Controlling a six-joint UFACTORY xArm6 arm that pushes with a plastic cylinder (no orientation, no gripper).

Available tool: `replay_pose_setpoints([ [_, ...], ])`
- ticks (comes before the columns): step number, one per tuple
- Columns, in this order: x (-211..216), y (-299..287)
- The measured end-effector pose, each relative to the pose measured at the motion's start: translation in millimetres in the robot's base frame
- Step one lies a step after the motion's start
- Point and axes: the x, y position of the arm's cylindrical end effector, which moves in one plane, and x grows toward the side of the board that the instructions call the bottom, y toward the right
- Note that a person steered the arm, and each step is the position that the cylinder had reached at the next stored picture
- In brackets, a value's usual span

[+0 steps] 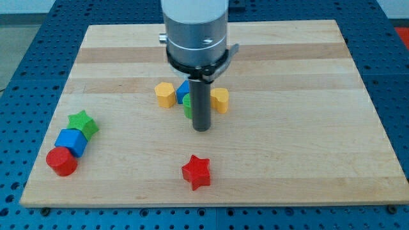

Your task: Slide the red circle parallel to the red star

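The red star (196, 172) lies nearest, close to the near edge of the board and a little left of its middle, with bare wood all round it. The red circle (61, 161) sits well apart from it at the near left corner, touching the blue cube (71, 141), which in turn touches the green star (83, 122) just beyond; the three form a short diagonal chain running away and to the right.

My tip (202, 129) stands near the middle of the board, beyond the red star and far to the right of the red circle, touching neither. There are no fingers to speak of, only the bare rod, and it grips nothing. Just behind the rod is a tight cluster: a yellow block (165, 94) on the left, a yellow block (220, 99) on the right, and between them a blue block (183, 89) and a green block (187, 105), both partly hidden, shapes unclear.

The tip looks uncommitted to any push; to bring the circle level with the star it would probably need to travel to the circle's left side, and the blue cube against it may get dragged along.

The surface is a pale wooden board (307, 160) with banded grain, resting on a blue perforated table (396, 115). Little of the room shows.
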Motion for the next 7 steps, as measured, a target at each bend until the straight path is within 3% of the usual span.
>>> replay_pose_setpoints([
  [2,100,-137],
  [3,128,-170],
  [4,112,-274],
  [6,82,-231],
  [7,66,-245],
])
